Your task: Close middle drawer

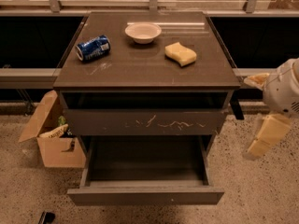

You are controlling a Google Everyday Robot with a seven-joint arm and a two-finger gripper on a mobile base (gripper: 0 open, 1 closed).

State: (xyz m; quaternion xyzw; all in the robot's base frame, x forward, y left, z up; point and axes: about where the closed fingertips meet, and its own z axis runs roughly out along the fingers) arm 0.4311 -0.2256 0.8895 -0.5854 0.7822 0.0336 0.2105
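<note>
The middle drawer (145, 195) is the plain dark grey-brown one, pulled far out at the bottom of the cabinet, and its inside looks empty. Above it, the drawer with white scratches on its front (145, 122) stands slightly out. My gripper (264, 141), beige below a white wrist, hangs to the right of the cabinet a little above the height of its top. It is apart from the drawer and touches nothing.
On the cabinet top (140, 69) lie a blue can (93, 47) on its side, a white bowl (143, 32) and a yellow sponge (181, 53). An open cardboard box (53, 141) stands on the floor to the left. A dark low ledge runs behind.
</note>
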